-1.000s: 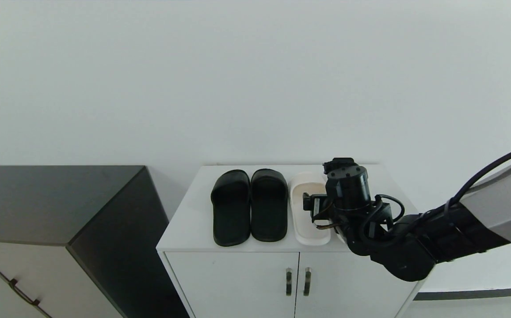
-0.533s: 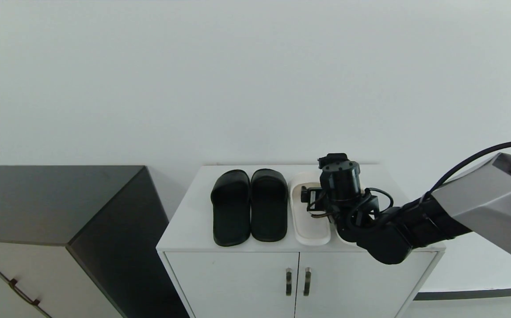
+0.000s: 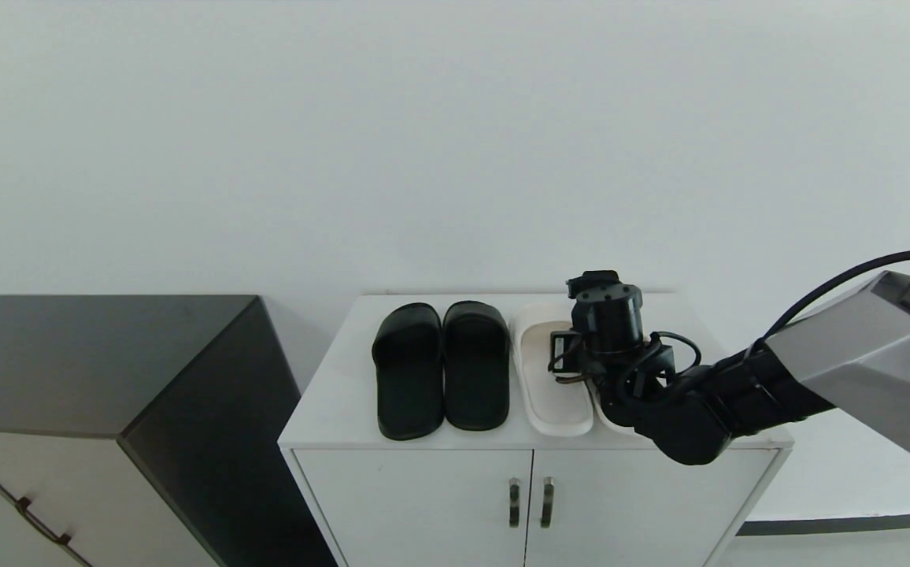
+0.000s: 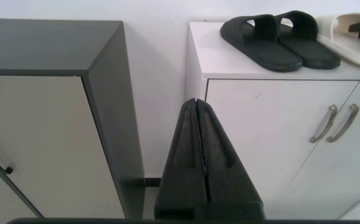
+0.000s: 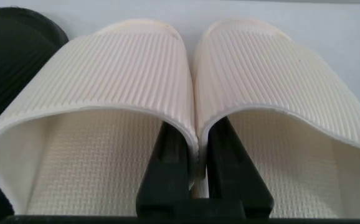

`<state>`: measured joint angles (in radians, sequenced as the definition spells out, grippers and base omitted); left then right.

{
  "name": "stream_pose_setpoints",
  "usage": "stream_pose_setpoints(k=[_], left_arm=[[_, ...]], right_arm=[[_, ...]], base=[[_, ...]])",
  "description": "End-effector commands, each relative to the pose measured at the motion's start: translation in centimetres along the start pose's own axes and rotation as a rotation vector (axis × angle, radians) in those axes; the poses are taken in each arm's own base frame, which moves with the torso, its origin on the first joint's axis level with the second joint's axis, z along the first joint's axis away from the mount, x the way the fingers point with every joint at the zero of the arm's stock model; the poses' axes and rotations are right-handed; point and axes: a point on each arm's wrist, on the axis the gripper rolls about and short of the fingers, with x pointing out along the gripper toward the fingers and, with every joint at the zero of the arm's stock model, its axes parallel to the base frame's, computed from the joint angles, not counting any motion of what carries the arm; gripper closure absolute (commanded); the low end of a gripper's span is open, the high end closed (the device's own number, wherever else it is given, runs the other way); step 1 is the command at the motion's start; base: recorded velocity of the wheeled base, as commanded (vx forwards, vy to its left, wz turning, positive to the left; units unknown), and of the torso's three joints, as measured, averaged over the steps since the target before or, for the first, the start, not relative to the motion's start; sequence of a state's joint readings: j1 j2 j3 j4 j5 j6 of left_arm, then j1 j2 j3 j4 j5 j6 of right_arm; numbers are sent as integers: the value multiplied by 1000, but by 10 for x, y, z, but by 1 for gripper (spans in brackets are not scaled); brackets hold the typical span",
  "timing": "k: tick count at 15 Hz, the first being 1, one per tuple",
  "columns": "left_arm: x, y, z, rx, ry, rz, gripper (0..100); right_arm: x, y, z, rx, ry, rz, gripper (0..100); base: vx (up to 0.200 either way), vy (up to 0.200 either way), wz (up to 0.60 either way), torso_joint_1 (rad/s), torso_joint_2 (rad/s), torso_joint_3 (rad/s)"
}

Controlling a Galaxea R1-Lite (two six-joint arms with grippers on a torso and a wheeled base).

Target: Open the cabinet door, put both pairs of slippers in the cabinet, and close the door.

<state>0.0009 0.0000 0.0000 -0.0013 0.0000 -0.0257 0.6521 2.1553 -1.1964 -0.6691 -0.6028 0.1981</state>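
Two pairs of slippers lie on top of the white cabinet, whose two doors are shut. The black pair is on the left, the white ribbed pair on the right. My right gripper has one finger inside each white slipper and is shut on their two touching inner walls. In the head view its wrist covers the right white slipper. My left gripper is shut and holds nothing, low down in front of the gap between the two cabinets.
A dark-topped cabinet with a drawer handle stands to the left of the white one, a narrow gap between them. The door handles sit side by side at the middle of the white cabinet's front.
My right arm moved a little over the white slippers, and its gripper shut. The white pair and the black pair shifted slightly to the left.
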Motion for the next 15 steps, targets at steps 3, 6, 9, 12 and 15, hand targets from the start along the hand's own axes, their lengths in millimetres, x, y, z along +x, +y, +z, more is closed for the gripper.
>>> stream_pose_setpoints(k=[3,6,9,12,15], left_arm=[[0,0,0,0,1,1,100],[0,0,0,0,1,1,100],[0,0,0,0,1,1,100],[0,0,0,0,1,1,100],[0,0,0,0,0,-1,100]], right_arm=[[-39,-16,35,1,-59,7,100],[-87,-35,33,-41,-34,61,100],[-148,-49,25,-82,-2,267,100],[-184,-66,20,-92,41,534,100],[-191,-69,18,-101,65,584,100]], base=[[0,0,0,0,0,0],[0,0,0,0,0,0],[0,0,0,0,0,0],[0,0,0,0,0,0],[0,0,0,0,0,0]])
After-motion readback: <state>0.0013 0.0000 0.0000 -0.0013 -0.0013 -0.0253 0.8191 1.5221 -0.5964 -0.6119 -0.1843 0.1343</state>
